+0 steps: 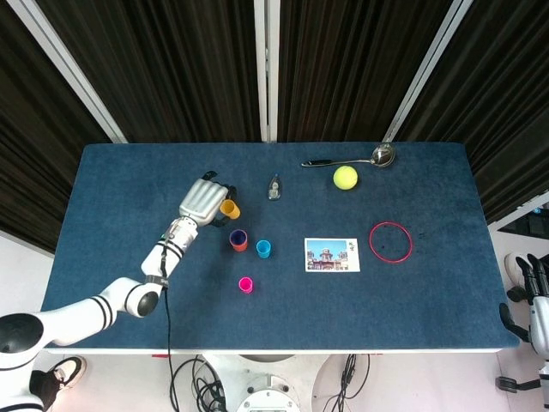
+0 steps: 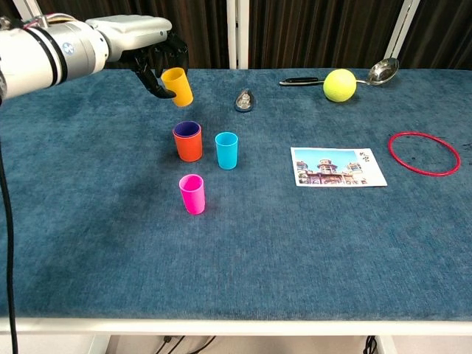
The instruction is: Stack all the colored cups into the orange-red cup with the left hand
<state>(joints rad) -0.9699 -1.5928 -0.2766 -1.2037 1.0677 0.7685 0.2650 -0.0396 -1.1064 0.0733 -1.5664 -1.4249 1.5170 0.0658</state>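
We see the left hand (image 2: 144,46) clamped around the yellow-orange cup (image 2: 177,85), holding it tilted and clear of the table (image 2: 110,243). Just below and beside the hand stands the orange-red cup (image 2: 188,144) with a purple cup (image 2: 187,129) nested inside it. The blue cup (image 2: 226,150) stands upright just past that pair, empty. The pink cup (image 2: 192,194) stands nearer us, apart from the hand. The right hand (image 1: 530,283) shows only at the frame edge; it is open and empty.
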